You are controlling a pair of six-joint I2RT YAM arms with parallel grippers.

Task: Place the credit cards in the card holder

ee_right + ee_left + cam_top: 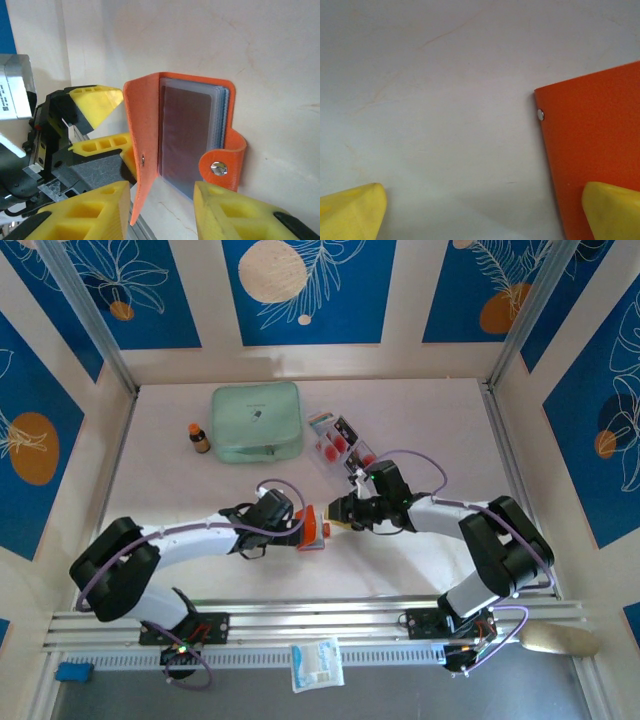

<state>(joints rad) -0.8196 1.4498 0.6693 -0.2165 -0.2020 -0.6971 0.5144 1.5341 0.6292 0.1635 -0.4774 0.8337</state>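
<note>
While ajar, grainy orange card holder w/ clear grey sleeves.

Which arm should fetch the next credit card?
Probably right. The red-circled white-and-black credit cards lie just beyond the right pincer, on its side; the open left pincer sits at the orange-red folding card holder.

Overhead; wrist close-ups around card holder

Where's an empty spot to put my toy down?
Bare table lies left of the brown bottle and right of the credit cards, out to the edges. The middle is crowded: left gripper and right gripper meet at the orange card holder.
</note>
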